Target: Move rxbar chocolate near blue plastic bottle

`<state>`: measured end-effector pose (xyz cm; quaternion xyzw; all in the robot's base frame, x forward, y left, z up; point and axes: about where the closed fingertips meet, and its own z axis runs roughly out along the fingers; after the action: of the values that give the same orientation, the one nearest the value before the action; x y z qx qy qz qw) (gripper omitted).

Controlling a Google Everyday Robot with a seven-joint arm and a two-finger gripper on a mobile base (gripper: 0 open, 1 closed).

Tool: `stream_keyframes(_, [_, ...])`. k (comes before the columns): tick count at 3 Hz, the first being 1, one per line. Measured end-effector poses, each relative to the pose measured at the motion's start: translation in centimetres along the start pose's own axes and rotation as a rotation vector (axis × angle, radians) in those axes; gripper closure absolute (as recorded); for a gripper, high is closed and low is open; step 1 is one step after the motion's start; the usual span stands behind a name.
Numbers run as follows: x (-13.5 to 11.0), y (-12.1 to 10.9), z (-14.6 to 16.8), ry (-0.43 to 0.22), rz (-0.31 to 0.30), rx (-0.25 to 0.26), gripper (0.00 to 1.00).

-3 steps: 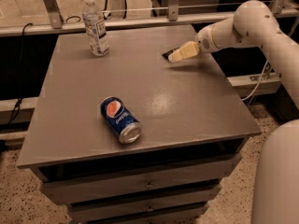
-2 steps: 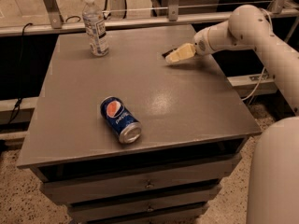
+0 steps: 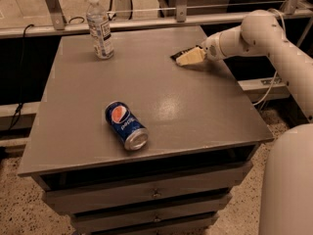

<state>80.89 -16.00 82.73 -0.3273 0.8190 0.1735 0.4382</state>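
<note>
The rxbar chocolate [image 3: 176, 56] is a flat black wrapper at the back right of the grey table [image 3: 161, 106]; only its left end shows under the gripper's fingers. My gripper [image 3: 188, 58] reaches in from the right, low over the table top, its pale fingers [image 3: 193, 57] still partly open and closing around the bar. The blue plastic bottle [image 3: 100, 27], clear with a white cap and a white and dark-blue label, stands upright at the table's back left, well apart from the bar and gripper.
A blue Pepsi can [image 3: 126, 125] lies on its side near the table's front middle. A metal rail [image 3: 146, 22] runs behind the table. The table has drawers [image 3: 151, 194] below. The robot's white body [image 3: 288, 185] is at the front right.
The gripper has moved down to the bar, which has stayed in place. The bottle and can have not moved.
</note>
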Motion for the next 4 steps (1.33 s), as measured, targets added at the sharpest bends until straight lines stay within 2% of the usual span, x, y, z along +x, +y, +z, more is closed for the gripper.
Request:
stream_keyframes(2, [-0.6, 0.5, -0.8, -0.022, -0.002, -0.023, 0.87])
stream_keyframes(3, [-2.3, 1.2, -2.5, -0.065, -0.044, -0.033, 1.00])
stream_keyframes(4, [-4.9, 2.6, -5.2, -0.106, -0.140, -0.024, 1.00])
